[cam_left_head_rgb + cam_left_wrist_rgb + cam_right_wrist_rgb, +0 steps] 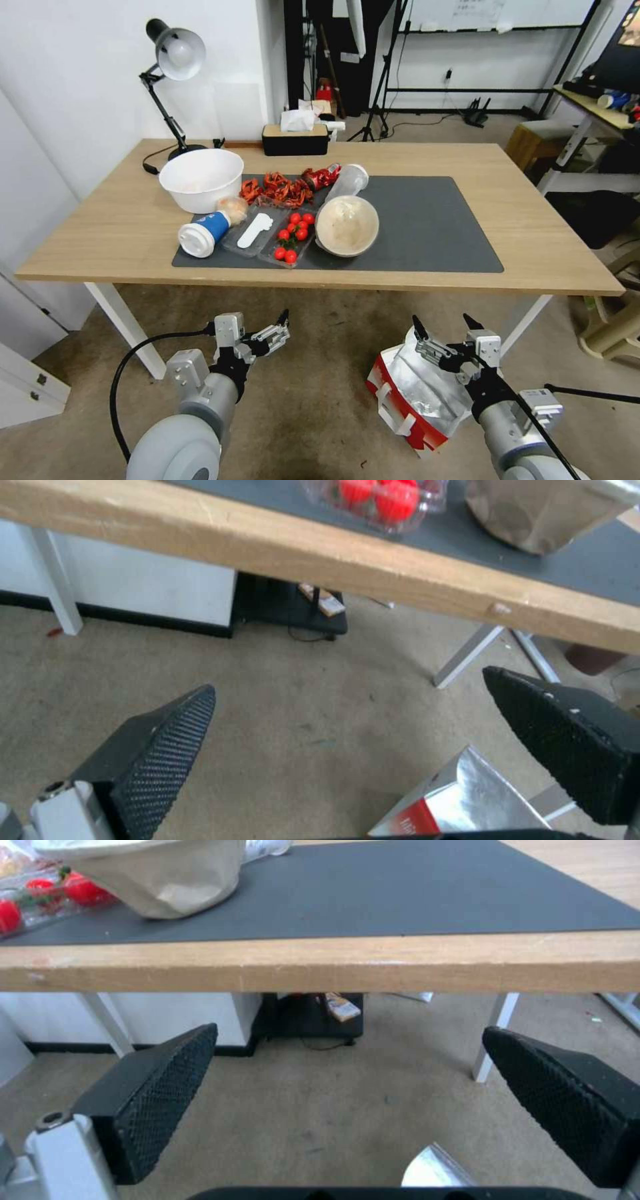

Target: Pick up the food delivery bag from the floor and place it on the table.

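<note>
Below the table (507,220) edge, on the floor (313,400), I see the food delivery bag (413,393) under my spread, empty right gripper (445,328), the left gripper (283,327) equally wide over bare carpet.

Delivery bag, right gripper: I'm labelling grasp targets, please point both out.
food delivery bag (427,393), head view, silver foil lining.
right gripper (445,327), head view, midway between its open fingertips, above the bag.

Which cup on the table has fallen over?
The blue and white cup lies on its side on the grey mat, beside the white bowl, which stands upright.
</note>
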